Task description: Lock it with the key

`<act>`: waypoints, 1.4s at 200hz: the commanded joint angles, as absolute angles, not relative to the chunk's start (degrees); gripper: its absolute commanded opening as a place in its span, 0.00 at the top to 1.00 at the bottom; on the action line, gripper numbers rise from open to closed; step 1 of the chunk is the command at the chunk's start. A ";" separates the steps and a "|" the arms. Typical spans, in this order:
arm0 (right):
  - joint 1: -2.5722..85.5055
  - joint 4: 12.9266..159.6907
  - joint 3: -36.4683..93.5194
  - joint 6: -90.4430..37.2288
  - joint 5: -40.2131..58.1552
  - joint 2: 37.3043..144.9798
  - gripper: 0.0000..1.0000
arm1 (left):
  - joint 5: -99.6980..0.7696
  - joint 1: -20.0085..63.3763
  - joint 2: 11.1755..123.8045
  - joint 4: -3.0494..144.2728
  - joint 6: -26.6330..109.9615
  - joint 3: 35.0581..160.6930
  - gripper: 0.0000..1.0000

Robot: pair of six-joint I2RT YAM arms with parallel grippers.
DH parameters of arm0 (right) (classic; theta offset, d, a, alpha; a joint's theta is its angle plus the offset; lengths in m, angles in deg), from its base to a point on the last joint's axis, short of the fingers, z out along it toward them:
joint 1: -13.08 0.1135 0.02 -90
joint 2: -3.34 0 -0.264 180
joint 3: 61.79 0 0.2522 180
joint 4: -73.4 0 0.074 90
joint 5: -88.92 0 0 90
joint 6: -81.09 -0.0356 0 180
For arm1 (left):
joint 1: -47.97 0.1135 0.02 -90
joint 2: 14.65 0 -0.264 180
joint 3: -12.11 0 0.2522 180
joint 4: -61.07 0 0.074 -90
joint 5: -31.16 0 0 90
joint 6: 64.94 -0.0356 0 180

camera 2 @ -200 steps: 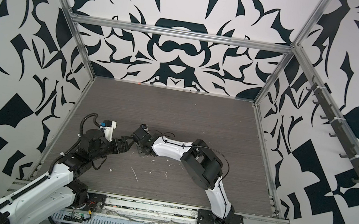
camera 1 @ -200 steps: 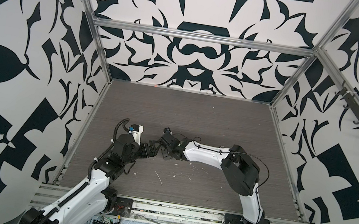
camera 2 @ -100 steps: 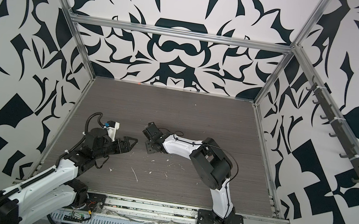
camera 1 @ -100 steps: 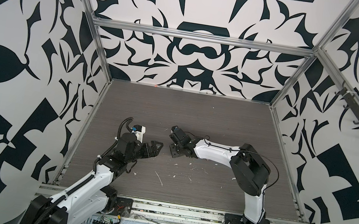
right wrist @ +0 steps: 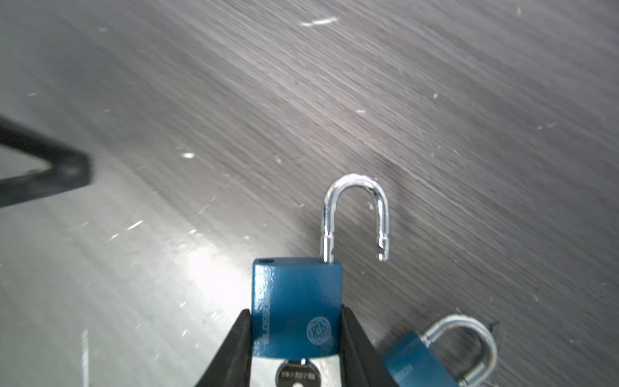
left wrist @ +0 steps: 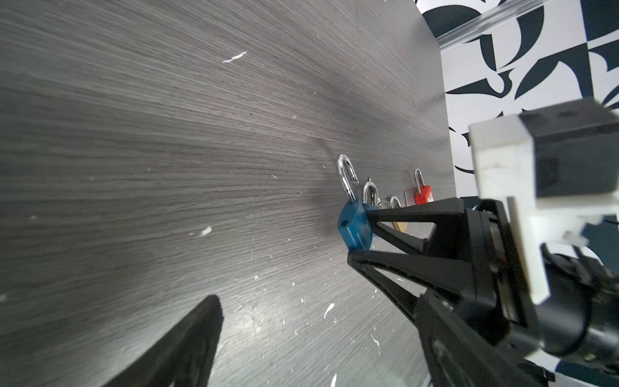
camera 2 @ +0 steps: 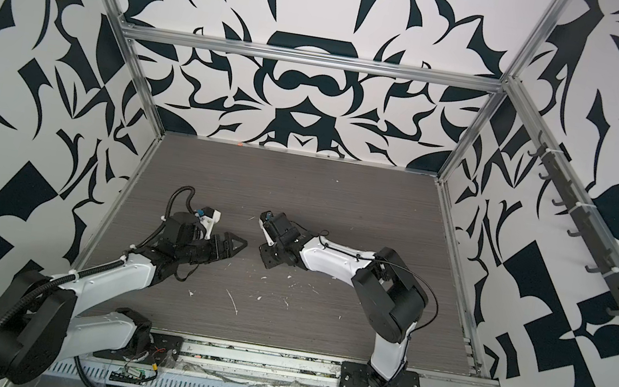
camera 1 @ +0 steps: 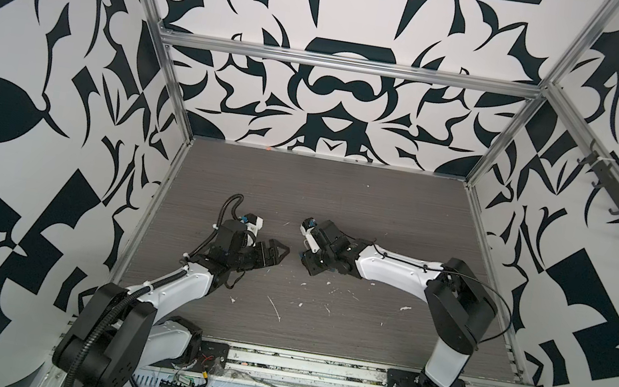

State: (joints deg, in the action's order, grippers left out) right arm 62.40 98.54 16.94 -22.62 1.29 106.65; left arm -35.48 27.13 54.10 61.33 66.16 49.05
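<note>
Clamping the blue padlock (right wrist: 294, 291), key (right wrist: 296, 373) inserted, right gripper (right wrist: 296, 310) shows shackle (right wrist: 355, 214) open; left gripper (camera 1: 281, 254) gapes empty. Not yet locked.

Both arms stretched low toward table (camera 1: 380, 214) centre, tips facing, apart; left gripper (camera 1: 281, 255) jaws spread wide; right gripper (right wrist: 296, 311) jaws clamped on blue padlock (right wrist: 296, 291) body.

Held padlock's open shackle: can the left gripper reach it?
Probably yes. The right gripper grips the padlock body, the shackle juts clear, and only bare table separates it from the open left gripper.
</note>
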 commanded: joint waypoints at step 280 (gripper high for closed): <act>68.90 103.58 27.67 -12.10 -4.50 104.12 0.87 | -20.34 26.88 69.28 53.20 70.73 58.08 0.78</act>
